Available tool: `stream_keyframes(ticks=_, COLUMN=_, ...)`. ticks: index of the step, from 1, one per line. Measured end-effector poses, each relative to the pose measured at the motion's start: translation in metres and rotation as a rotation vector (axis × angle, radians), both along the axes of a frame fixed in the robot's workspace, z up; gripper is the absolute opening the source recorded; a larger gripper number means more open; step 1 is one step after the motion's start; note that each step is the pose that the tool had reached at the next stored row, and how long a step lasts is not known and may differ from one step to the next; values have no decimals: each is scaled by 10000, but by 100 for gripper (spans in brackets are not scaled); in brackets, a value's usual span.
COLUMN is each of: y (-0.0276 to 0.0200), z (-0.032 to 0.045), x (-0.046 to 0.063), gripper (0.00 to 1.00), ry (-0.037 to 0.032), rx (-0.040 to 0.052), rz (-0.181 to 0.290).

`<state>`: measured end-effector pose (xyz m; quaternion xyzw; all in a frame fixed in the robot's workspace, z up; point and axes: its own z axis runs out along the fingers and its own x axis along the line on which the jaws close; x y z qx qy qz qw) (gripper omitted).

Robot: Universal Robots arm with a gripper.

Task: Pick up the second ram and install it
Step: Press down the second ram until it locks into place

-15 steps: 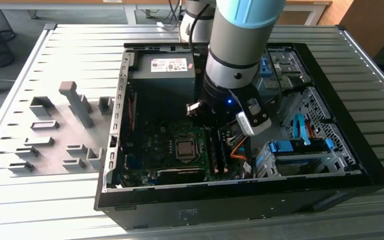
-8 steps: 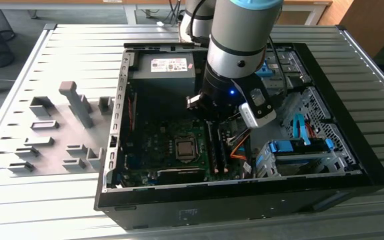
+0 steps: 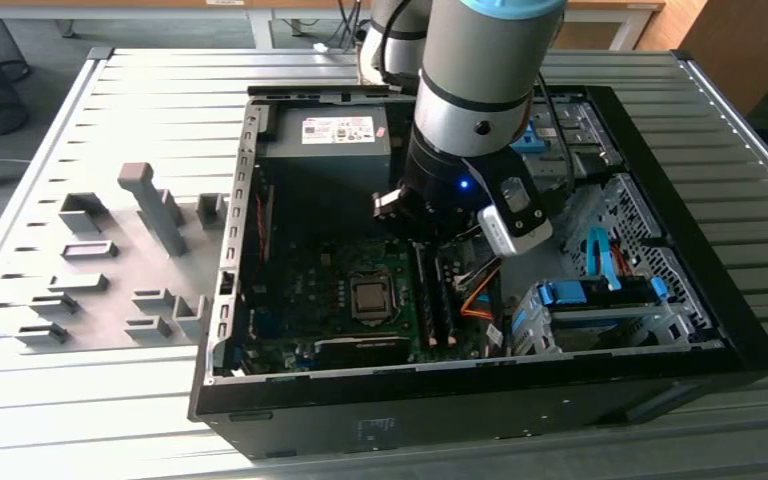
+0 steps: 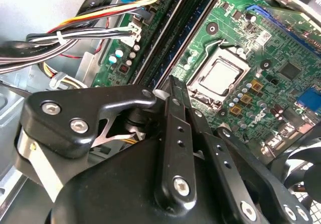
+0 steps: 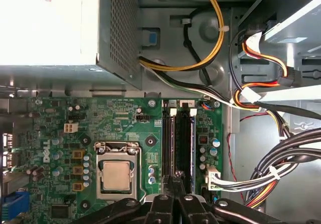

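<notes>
We begin with the gripper. In the exterior view it hangs from the arm down inside the open computer case, low over the motherboard and just above the far end of the memory slots. The case lies on a slatted metal table. A group of grey fixture blocks stands on that table toward the exterior view's left, well apart from the claw.

In the second wrist view the gripper has its black fingers drawn in close together. Their tips sit right over the slot nearer the processor socket. A bundle of coloured cables runs past on the far side of the slots.

In the first wrist view the gripper again has its tips almost touching, set on the end of the memory slots. We judge the claw closed, but we cannot tell whether a thin board is pinched between the tips or only pressed from above. The second ram is, as best we can make out, the dark edge-on strip in the slot nearer the processor socket, reaching under the fingertips. The power supply sits beyond the slots.

We judge the task far along, with the stick brought to its slot. We cannot tell whether it is fully seated and latched.
</notes>
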<state>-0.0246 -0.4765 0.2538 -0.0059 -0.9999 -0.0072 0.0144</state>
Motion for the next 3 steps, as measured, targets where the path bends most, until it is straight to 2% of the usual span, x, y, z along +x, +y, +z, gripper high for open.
stream_keyframes(ticks=3, y=0, z=0, x=0, gripper=10, ry=0, rx=1, rz=0)
